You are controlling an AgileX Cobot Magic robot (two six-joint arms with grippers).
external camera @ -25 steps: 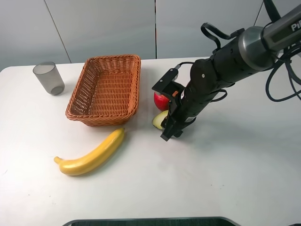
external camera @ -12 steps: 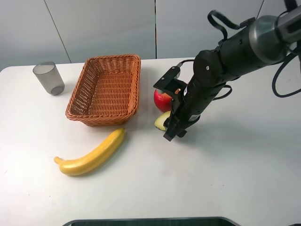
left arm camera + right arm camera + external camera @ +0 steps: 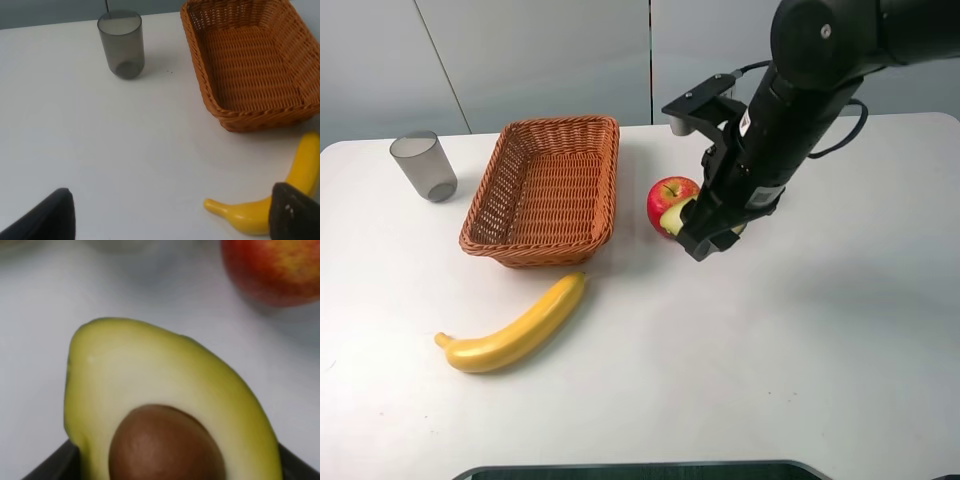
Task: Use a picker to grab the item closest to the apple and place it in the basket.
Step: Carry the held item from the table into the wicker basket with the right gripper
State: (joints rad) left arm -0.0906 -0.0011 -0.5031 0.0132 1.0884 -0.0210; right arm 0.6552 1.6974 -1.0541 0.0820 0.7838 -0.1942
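My right gripper (image 3: 708, 238), the black picker, is shut on the halved avocado (image 3: 676, 216) and holds it off the table, just right of the red apple (image 3: 665, 196). In the right wrist view the avocado (image 3: 165, 385) fills the frame, cut face and brown pit showing, with dark fingers (image 3: 47, 465) at both sides and the apple (image 3: 275, 267) behind. The wicker basket (image 3: 558, 122) stands left of the apple, with nothing in it. My left gripper (image 3: 172, 220) is open over bare table, near the basket (image 3: 197, 65).
A yellow banana (image 3: 515, 328) lies in front of the basket, also showing as the banana (image 3: 305, 165) in the left wrist view. A grey translucent cup (image 3: 424, 166) stands at the far left, left of the basket.
The right arm has risen and swung back and to the right, lifting the avocado off the table from in front of the apple to beside it. The apple shows more fully.
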